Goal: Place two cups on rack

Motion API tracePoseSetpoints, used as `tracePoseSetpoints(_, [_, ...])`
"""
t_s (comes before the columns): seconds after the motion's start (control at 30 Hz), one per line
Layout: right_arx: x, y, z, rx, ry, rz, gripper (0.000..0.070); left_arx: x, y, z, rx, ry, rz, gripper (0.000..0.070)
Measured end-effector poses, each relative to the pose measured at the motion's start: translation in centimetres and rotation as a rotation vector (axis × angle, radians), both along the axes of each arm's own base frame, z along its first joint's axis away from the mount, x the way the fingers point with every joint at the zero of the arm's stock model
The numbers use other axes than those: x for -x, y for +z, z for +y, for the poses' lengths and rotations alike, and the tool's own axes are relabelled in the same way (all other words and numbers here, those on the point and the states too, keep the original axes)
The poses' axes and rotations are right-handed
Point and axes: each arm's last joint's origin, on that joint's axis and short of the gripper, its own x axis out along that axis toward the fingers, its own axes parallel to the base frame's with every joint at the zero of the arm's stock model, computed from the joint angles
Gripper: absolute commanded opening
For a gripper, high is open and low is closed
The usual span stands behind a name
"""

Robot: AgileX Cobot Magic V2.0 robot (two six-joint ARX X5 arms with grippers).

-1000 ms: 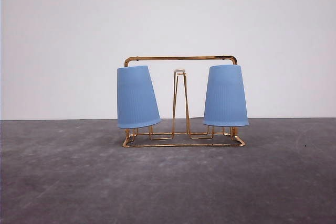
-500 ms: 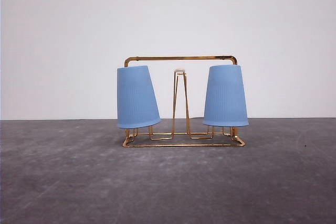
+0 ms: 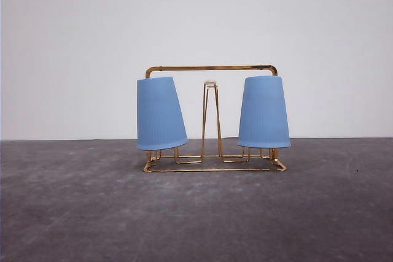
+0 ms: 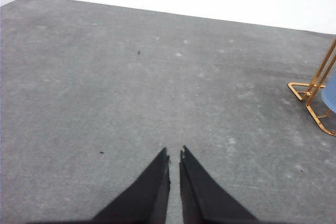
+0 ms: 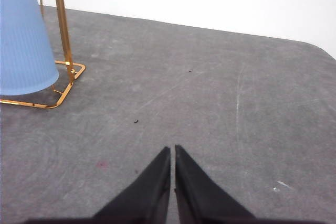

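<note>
Two light blue ribbed plastic cups (image 3: 160, 113) (image 3: 264, 112), shiny gold wire rack (image 3: 212, 68), speckled dark grey table (image 3: 196, 213), plain white wall (image 3: 196, 16).

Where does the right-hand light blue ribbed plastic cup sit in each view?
Front view: right-hand light blue ribbed plastic cup, upside down on the thin gold wire rack, right end.
Left wrist view: not in it.
Right wrist view: upper left.
Shared landmark: the rack's gold corner.

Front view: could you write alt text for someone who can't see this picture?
Two light blue ribbed cups hang upside down on a thin gold wire rack, the left cup tilted outward and the right cup nearly upright. A bare white-tipped prong stands between them. The rack sits on a grey table before a plain white wall.
</note>
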Motion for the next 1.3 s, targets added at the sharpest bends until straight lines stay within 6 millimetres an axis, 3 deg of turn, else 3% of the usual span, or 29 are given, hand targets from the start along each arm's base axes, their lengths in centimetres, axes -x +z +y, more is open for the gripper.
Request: tracePoseSetpoints(1.3, [0.00,0.00,0.00,0.000,0.000,0.000,0.0012,0.00,0.00,0.00,0.000,0.000,0.000,0.0016])
